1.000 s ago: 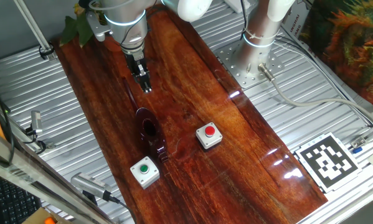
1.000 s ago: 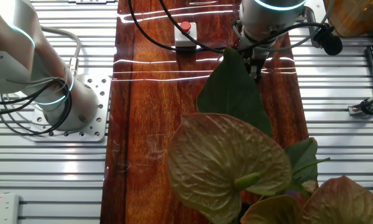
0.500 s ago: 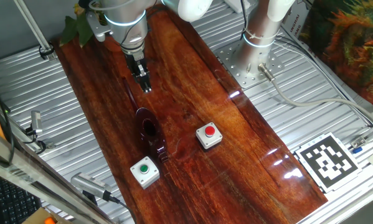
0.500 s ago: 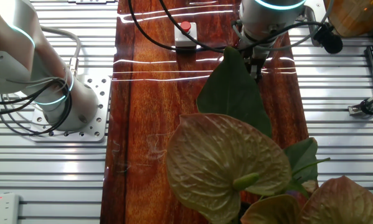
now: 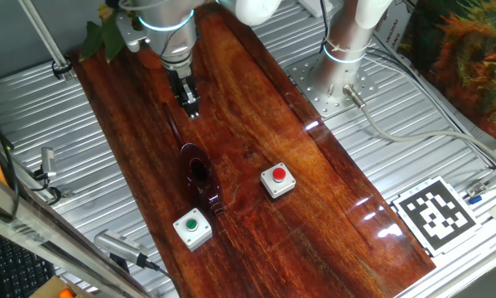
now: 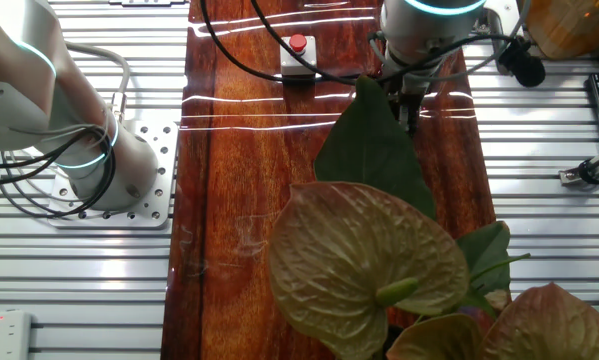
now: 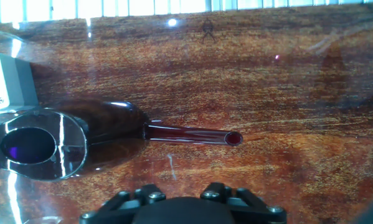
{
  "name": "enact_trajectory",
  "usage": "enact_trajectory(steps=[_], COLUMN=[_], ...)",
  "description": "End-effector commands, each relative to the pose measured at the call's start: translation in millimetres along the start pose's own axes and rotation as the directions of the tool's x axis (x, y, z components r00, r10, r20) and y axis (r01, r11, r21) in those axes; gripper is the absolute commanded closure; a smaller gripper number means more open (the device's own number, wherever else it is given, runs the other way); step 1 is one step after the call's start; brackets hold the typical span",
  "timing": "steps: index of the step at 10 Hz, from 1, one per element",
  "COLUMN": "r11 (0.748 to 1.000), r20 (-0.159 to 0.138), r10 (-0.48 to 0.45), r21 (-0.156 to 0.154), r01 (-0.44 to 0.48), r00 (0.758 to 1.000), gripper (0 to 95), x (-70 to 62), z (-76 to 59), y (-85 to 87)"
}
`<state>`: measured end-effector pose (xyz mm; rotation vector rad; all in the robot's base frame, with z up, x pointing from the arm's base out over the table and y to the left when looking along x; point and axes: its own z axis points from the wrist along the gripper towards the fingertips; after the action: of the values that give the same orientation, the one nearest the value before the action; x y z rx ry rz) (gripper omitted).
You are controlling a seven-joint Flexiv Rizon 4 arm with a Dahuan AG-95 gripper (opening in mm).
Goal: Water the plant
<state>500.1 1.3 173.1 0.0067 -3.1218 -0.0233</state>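
The plant (image 5: pixel 98 37) shows as green leaves at the far left end of the wooden board; its pot is hidden behind the arm. In the other fixed view its broad leaves (image 6: pixel 369 260) fill the foreground. A dark red translucent vessel (image 5: pixel 199 174) with a long thin spout stands on the board; the hand view shows it at the left (image 7: pixel 61 140). My gripper (image 5: pixel 190 106) hangs above the board between plant and vessel, near the spout's tip, touching nothing. It also shows past the leaves (image 6: pixel 411 112). Its two fingers show apart at the bottom of the hand view.
A red button box (image 5: pixel 277 180) and a green button box (image 5: pixel 192 229) sit on the board beside the vessel. The arm's base (image 5: pixel 347 50) stands on the metal table at the right. A coded tag (image 5: pixel 436 213) lies at the front right.
My gripper has not moved across the board. The vessel has not moved.
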Motion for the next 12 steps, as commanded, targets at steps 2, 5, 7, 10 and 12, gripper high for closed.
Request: enact_trajectory(steps=[2, 5, 7, 10, 12], r11=[0.986, 0.955, 0.867, 0.705, 0.576], r20=[-0.003, -0.007, -0.006, 0.019, 0.021], r10=[-0.169, -0.296, -0.498, -0.708, -0.817], r21=[0.015, 0.009, 0.004, -0.021, -0.014], r01=[0.169, 0.296, 0.498, 0.709, 0.817], r00=[0.986, 0.955, 0.867, 0.706, 0.576], gripper=[95.0, 95.0, 95.0, 95.0, 95.0], x=[1.4, 2.2, 3.2, 3.8, 3.8], z=[-0.3, -2.3, -5.0, -6.5, -6.5], y=[-0.7, 0.2, 1.3, 1.9, 1.9])
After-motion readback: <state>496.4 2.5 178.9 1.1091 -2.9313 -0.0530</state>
